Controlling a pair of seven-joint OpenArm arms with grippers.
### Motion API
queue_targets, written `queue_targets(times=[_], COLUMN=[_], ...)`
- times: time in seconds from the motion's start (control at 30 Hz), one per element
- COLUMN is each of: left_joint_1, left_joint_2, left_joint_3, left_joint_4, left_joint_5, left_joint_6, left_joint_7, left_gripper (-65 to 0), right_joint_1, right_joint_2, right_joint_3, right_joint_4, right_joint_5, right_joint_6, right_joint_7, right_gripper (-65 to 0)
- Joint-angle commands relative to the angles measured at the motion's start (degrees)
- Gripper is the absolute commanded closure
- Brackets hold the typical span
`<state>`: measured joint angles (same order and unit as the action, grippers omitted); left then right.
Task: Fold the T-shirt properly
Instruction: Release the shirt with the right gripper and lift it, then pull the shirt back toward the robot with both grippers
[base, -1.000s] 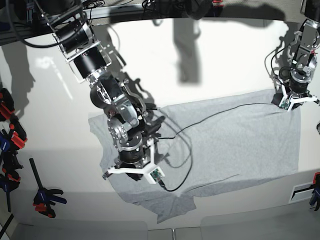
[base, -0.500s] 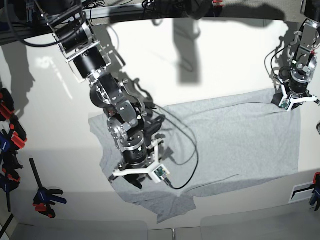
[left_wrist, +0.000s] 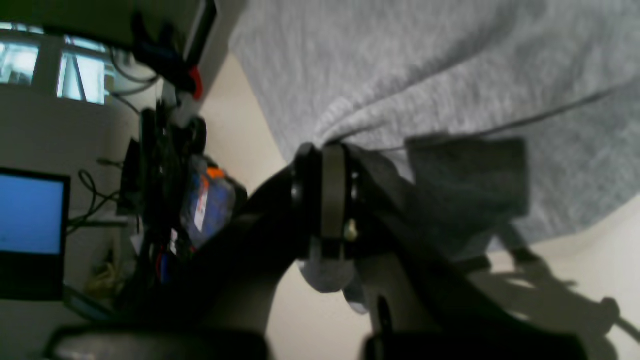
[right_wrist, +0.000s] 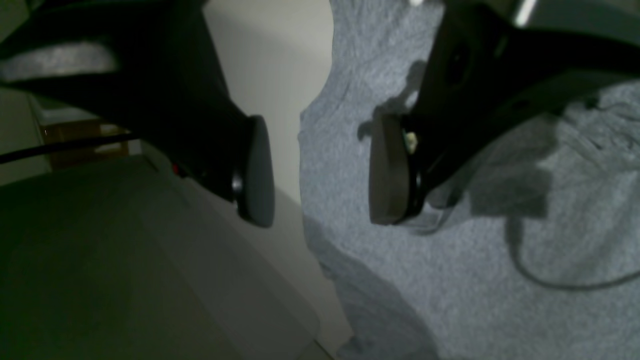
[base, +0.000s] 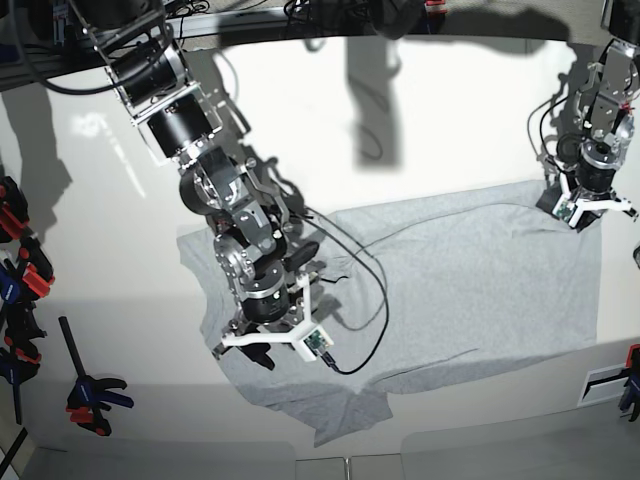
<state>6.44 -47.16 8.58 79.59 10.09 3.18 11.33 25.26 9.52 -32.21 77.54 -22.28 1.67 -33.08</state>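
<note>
The T-shirt (base: 470, 285) was light heather-grey, plain side up, spread mostly flat across the white tabletop (base: 420, 130). Its left part lay rumpled, with a fold of cloth sticking out toward the tabletop's front edge. Its far right corner was bunched and pinched.

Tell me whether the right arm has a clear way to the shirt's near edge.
Probably yes: the right gripper hangs open just above the T-shirt, with nothing between its pads and that edge.
</note>
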Motion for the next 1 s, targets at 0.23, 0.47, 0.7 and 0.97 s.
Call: queue_targets(times=[0.23,0.47,0.7,0.97], left_joint_1=[-7.6,-14.3,-14.1,-14.1], left_joint_2=[-1.4,-1.4,-1.4,3.2], left_joint_3=[-0.7,-0.7,-0.7,-0.7], left_joint_4=[-3.1,-8.2,-4.0,-3.1], left_joint_5=[6.4,2.1,-13.8,-22.2], left_joint_6=[1.6,1.6,1.6,1.4], left_joint_7=[-2.4,8.0,14.6,14.4], left_gripper=[-26.4,-30.7,-30.6,-30.6], right_joint_1=[1.9,1.9,1.9,-0.9], right_joint_2=[-0.2,-0.2,-0.2,-0.2], right_joint_3=[0.3,0.3,0.4,6.2], right_joint_4=[0.9,0.9,0.9,0.9], right_joint_5=[0.0,0.1,10.8,20.5], right_joint_6=[-0.8,-0.7,-0.7,-0.4], right_joint_7=[-2.1,-4.5,-4.9,-9.3], right_gripper=[-29.6,-29.6,-29.5,-29.5])
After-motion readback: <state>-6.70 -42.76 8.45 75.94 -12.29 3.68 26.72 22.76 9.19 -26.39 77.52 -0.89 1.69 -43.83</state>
